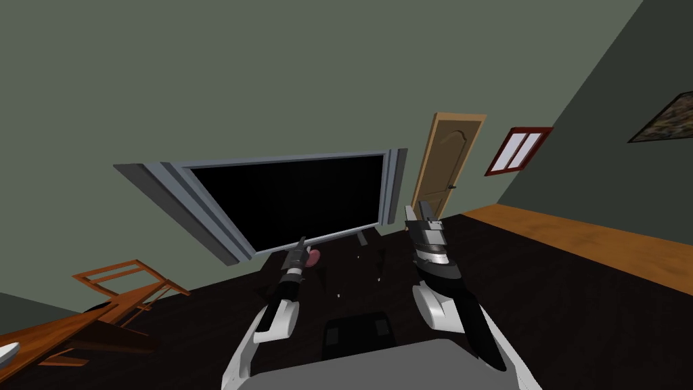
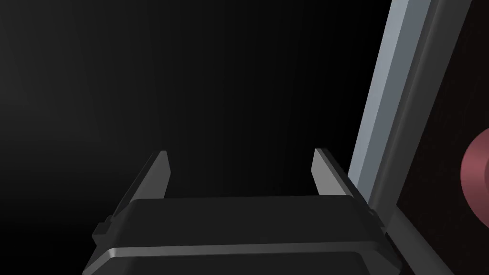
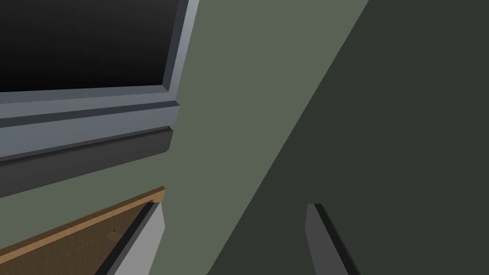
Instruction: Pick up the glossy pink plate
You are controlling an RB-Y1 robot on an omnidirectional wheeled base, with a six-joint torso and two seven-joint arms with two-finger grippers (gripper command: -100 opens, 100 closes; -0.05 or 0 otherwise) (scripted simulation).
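Fingers of the left gripper (image 2: 243,174) stand spread, nothing between them, facing the black screen of the large flat television with a grey frame (image 2: 382,95). Glossy pink round plate (image 2: 475,176) shows as a partial disc beyond that grey frame, off to one side of the gripper and outside the gap between the fingers. Head view: left gripper (image 1: 301,245) is low, under the television's (image 1: 284,200) lower edge; the plate (image 1: 313,257) lies just beside its tip, toward the robot's right, on the dark, nearly black surface (image 1: 203,318) that carries the television. Contact between plate and gripper: cannot tell. Right gripper (image 3: 236,238) also has its fingers apart and grips nothing; past them, a corner of the television (image 3: 95,119) and part of the brown wooden door (image 3: 71,243) against the grey-green wall (image 3: 239,95). Head view puts the right gripper (image 1: 421,211) raised, near the television's right end, in front of the door (image 1: 446,166), well apart from the plate.
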